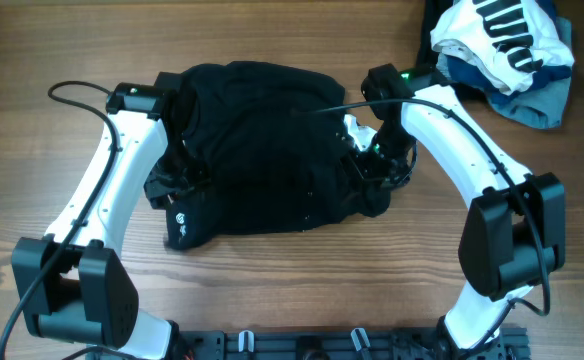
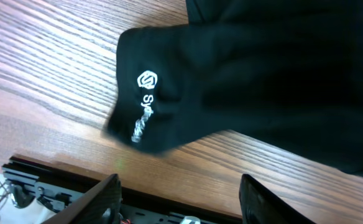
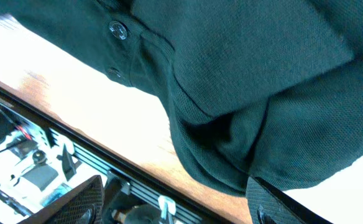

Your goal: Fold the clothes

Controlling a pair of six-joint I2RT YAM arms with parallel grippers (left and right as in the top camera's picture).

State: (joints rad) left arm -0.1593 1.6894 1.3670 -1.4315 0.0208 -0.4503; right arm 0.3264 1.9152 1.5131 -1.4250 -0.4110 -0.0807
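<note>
Loosely bunched, the clothes (image 1: 257, 150) lie on the table (image 1: 292, 290).

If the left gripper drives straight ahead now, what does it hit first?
Probably the black garment, its logo sleeve lying on the table just ahead of the left gripper; depth is unclear.

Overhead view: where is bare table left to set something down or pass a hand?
Free: the table left of the left arm, and the front strip between the black garment and the base rail. Crowded: the centre, where both arms flank the garment, and the far right corner holding the striped-and-blue pile.
</note>
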